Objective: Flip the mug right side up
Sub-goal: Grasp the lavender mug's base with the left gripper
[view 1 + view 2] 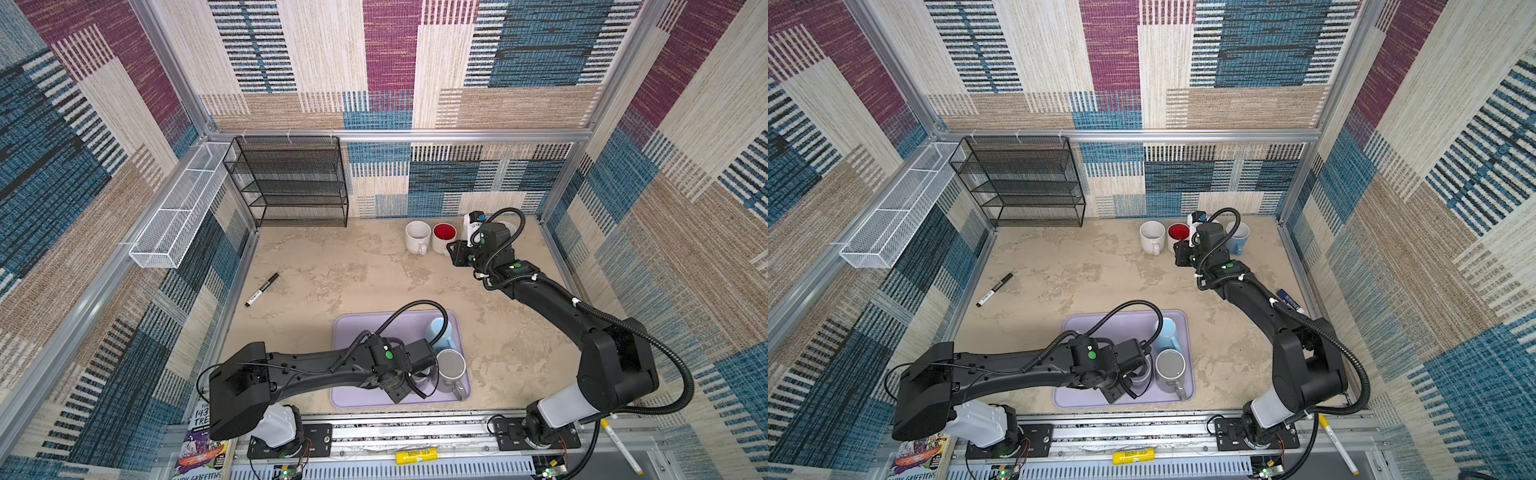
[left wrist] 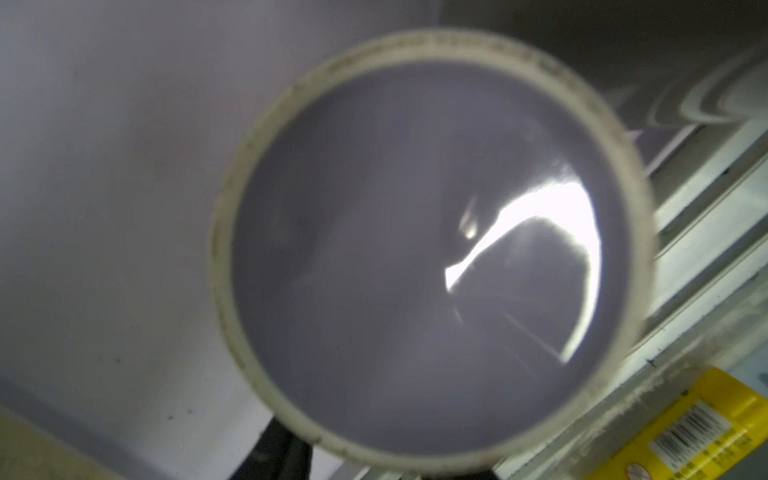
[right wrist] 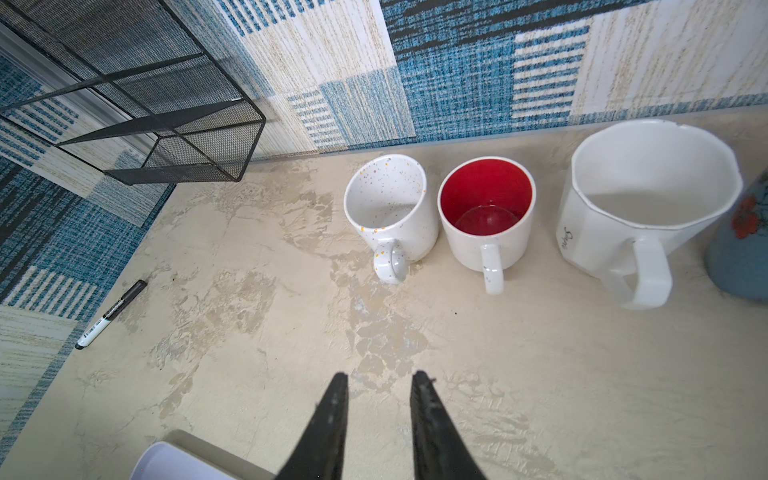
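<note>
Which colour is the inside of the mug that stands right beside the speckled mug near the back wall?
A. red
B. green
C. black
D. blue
A: in the right wrist view the neighbouring mug, next to the speckled mug, is white outside and plainly red inside.

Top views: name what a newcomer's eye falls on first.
The loud patchwork walls, then the row of upright mugs at the back of the table, the red-lined mug brightest, with the right arm poised before them. At the front, the left arm reaches into a lavender tray holding a grey mug and a light blue mug.
</note>
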`<action>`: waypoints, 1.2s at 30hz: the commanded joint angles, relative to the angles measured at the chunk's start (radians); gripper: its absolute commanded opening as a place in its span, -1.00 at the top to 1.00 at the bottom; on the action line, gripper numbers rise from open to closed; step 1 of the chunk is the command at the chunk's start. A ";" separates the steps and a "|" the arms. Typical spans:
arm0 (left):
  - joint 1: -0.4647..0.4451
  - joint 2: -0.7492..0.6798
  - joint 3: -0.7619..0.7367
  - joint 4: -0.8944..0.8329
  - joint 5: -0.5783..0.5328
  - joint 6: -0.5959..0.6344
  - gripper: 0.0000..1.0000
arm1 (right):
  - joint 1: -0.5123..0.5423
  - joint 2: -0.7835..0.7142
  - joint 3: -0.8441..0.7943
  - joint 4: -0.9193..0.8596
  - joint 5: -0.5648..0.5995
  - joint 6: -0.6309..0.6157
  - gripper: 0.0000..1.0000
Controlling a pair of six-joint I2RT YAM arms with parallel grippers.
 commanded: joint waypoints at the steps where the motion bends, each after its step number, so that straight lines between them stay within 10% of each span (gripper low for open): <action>1: 0.000 0.012 0.013 0.001 -0.031 0.025 0.25 | -0.001 -0.002 -0.003 0.029 0.003 -0.003 0.41; 36: 0.090 -0.037 -0.094 0.072 -0.065 -0.057 1.00 | 0.000 -0.001 -0.011 0.037 -0.012 0.002 0.43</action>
